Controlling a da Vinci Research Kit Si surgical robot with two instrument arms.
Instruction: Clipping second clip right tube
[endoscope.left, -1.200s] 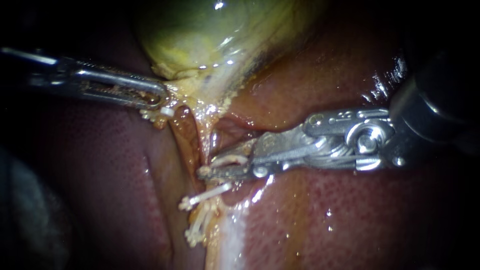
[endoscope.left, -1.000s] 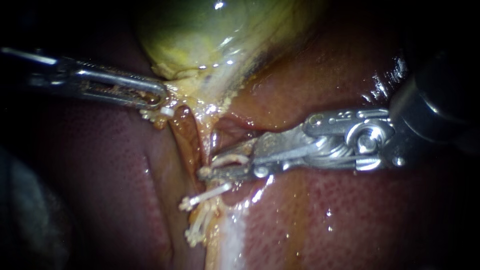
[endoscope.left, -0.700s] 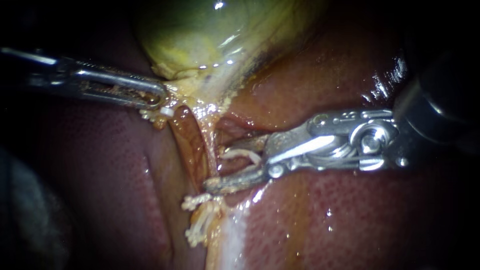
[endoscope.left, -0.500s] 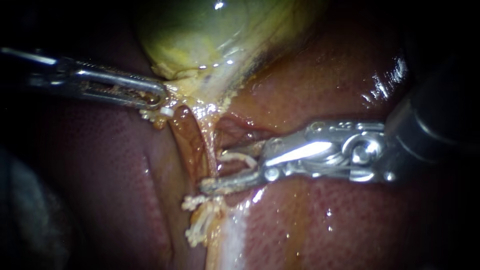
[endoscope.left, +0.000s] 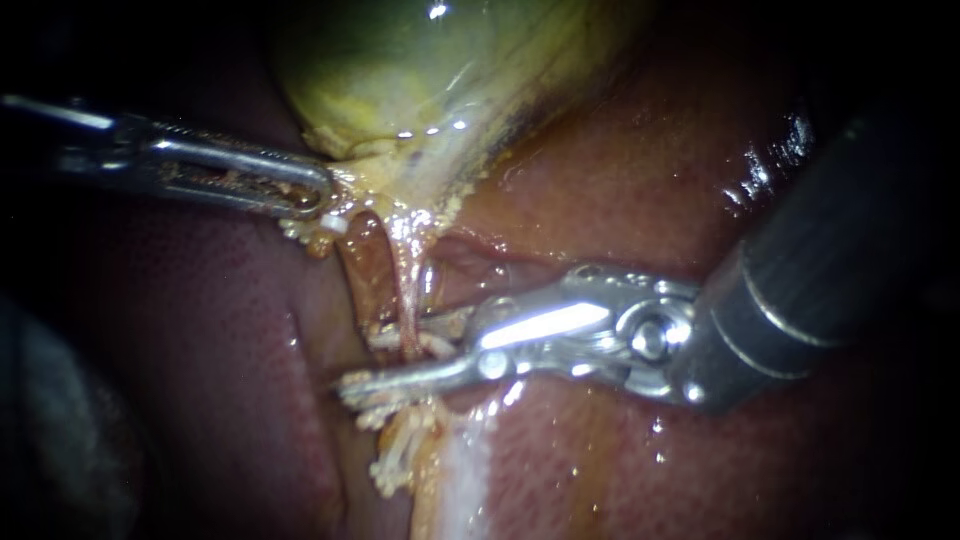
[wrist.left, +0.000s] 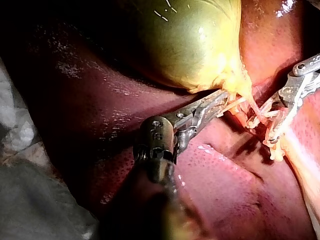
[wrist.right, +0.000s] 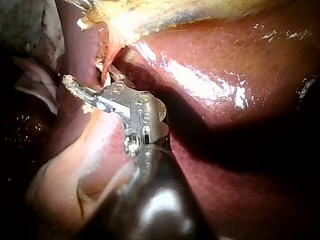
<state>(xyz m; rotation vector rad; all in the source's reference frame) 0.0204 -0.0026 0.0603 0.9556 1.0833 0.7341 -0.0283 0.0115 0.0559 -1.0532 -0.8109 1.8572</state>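
1. Endoscope view: we count two instruments, one yellow-green gallbladder (endoscope.left: 400, 80), the red-brown liver (endoscope.left: 640, 430) around it, and one pale tube (endoscope.left: 408, 290) running from the gallbladder's neck toward 6 o'clock.
2. One small white clip (endoscope.left: 333, 224) sits just at the tip of our left instrument (endoscope.left: 315, 200). A bunch of white clips (endoscope.left: 395, 462) lies on the tube's lower end, too tangled for us to count.
3. Our left instrument comes in from 9 o'clock. Its hand is clamped on the lower edge of the gallbladder, beside the neck. The left wrist view shows the same grip, with that instrument (wrist.left: 220, 102) pinching tissue under the gallbladder.
4. Our right instrument (endoscope.left: 368, 358) comes in from 3 o'clock. Its hand stands apart, with a clear gap, and the tube passes between the two jaws just above the bunch. The lower jaw reaches past the tube toward 9 o'clock. Whitish clip material lies in the gap beside the tube.
5. We cannot tell whether either jaw presses the tube.
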